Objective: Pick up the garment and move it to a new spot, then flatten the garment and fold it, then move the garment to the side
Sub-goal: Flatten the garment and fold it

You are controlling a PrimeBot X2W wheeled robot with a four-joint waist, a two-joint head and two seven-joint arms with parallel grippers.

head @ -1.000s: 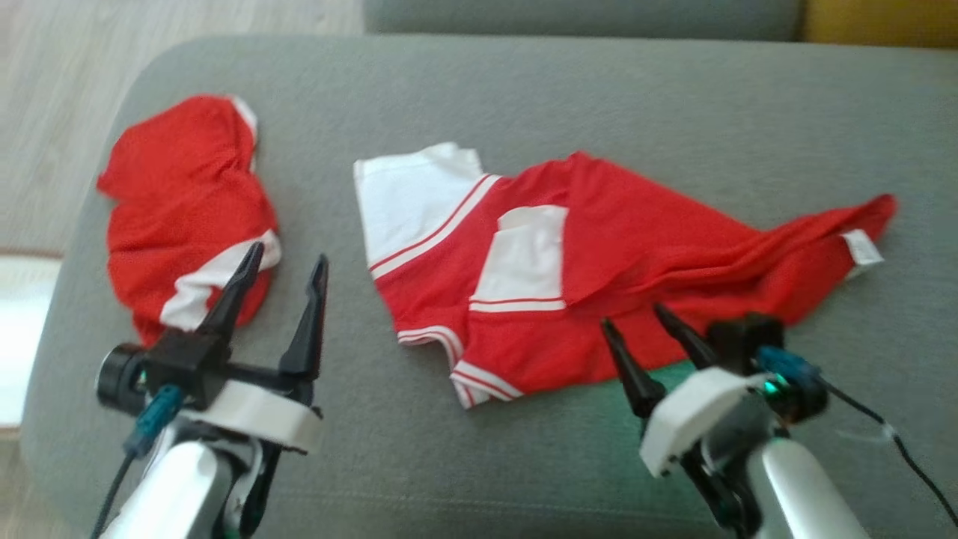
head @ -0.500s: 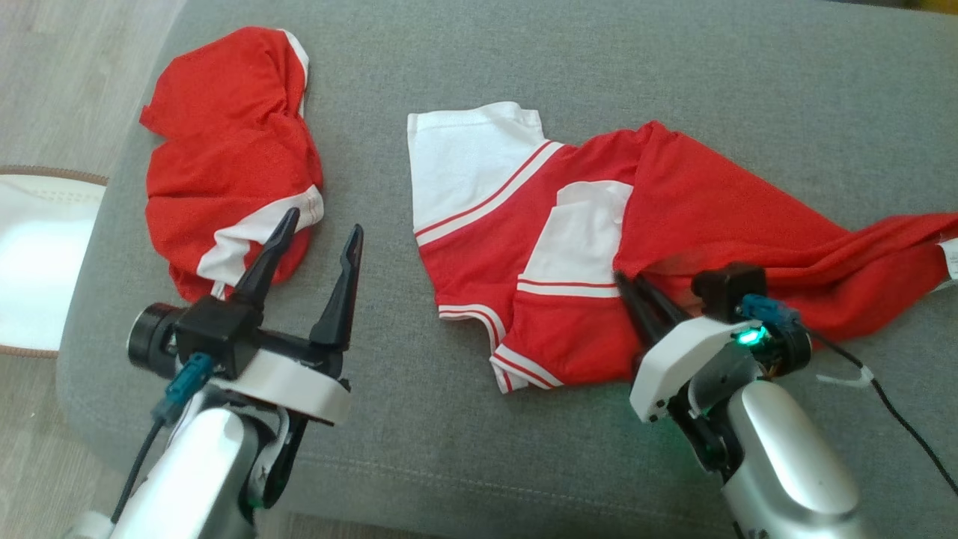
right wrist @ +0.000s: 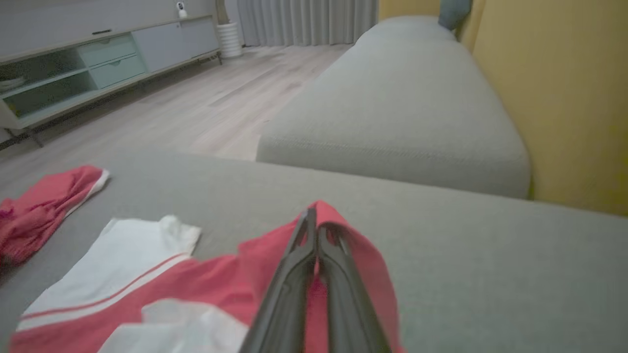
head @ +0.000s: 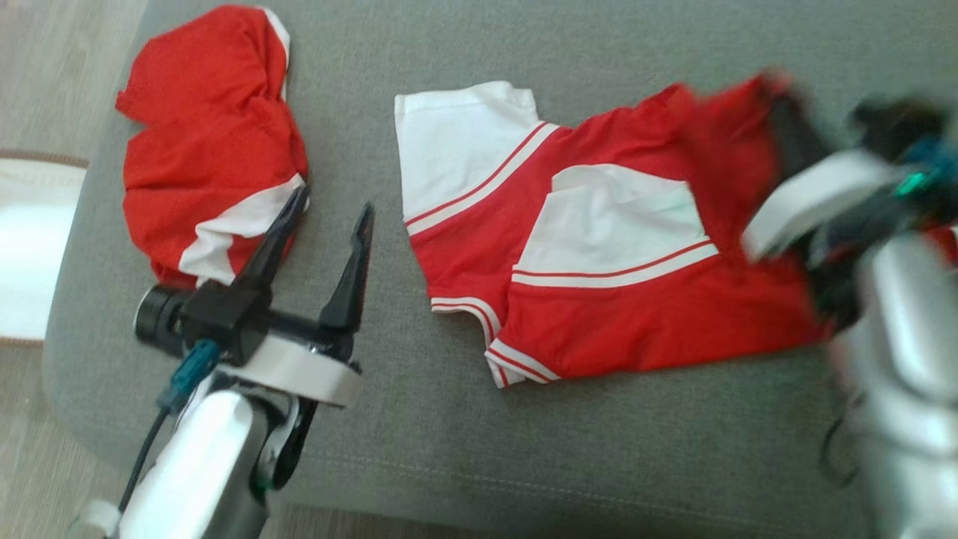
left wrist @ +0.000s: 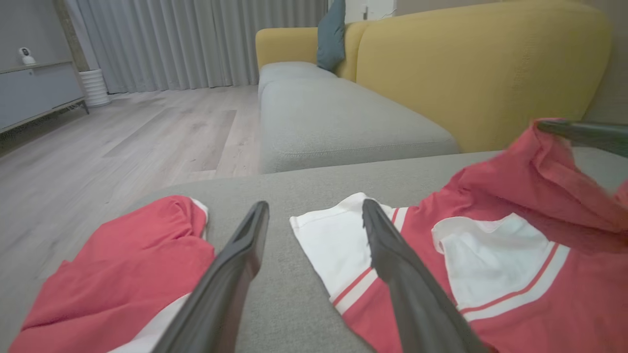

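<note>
The garment (head: 614, 299), a red shirt with white panels and stripes, lies across the middle of the grey cushion (head: 449, 449). My right gripper (head: 778, 101), blurred in the head view, is shut on a red fold of the garment and holds it raised at the right. In the right wrist view the closed right gripper (right wrist: 314, 218) pinches that red fold (right wrist: 363, 255). My left gripper (head: 334, 202) stands open above bare cushion, just left of the shirt's white sleeve (left wrist: 333, 240). Nothing is between its fingers (left wrist: 235, 264).
A second red and white garment (head: 202, 142) lies crumpled at the cushion's left end, beside my left gripper. A white mat (head: 30, 247) lies on the floor past the left edge. Beyond the cushion are a grey sofa seat (left wrist: 333, 117) and a yellow backrest (left wrist: 481, 63).
My right gripper has shut on a red fold and lifted it up and to the right, uncovering more of the white panel. The left gripper stays open. The camera has shifted.
</note>
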